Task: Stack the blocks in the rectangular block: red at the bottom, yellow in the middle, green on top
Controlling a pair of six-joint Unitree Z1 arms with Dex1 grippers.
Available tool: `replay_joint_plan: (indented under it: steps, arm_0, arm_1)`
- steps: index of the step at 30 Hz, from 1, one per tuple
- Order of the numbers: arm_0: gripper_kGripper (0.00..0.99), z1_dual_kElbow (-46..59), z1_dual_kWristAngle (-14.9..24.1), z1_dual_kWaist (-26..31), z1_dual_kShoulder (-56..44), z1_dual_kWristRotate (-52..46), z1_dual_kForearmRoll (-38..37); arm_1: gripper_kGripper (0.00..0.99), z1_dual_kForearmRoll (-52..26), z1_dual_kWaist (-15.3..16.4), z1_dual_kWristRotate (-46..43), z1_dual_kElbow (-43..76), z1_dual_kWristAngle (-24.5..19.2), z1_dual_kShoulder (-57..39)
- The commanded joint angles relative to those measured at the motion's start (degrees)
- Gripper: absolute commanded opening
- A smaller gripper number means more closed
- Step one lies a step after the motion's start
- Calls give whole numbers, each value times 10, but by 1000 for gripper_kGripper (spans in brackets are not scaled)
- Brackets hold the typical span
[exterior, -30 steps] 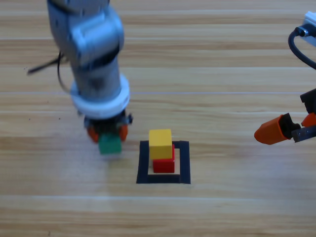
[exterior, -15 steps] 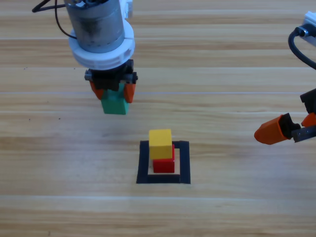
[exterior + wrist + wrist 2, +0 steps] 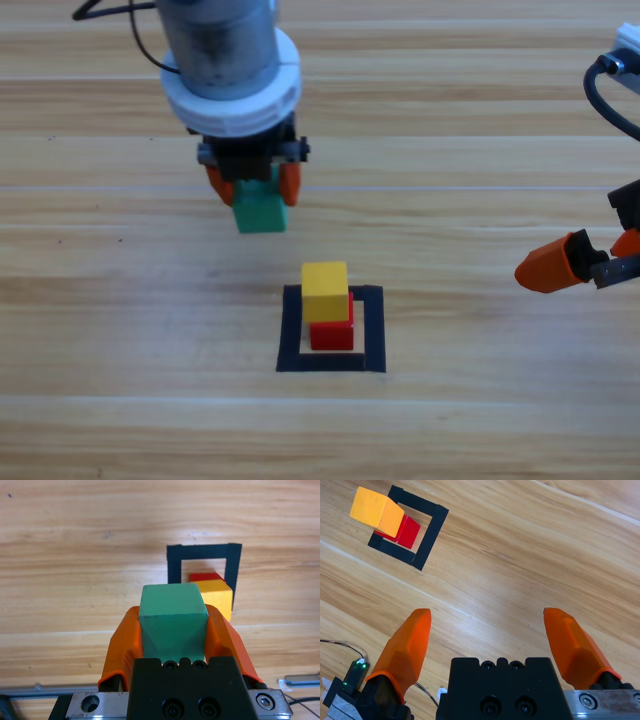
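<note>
We find no text, label, brand, number or sign that we can read in any of the three views.
</note>
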Motion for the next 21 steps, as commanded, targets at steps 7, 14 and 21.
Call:
replay_joint_plan:
  steps: [7,14,21]
  arm_0:
    - [64,-36,1,-84,62,-65,20]
    - [64,-54,2,-92,81,-69,23]
    - [64,-56,5,-92,92,-62,23]
  arm_1:
    - [990,-18,-10,2,15,10,19]
    - [990,-18,-10,2,15,10,21]
    - [990,-18,-10,2,15,10,24]
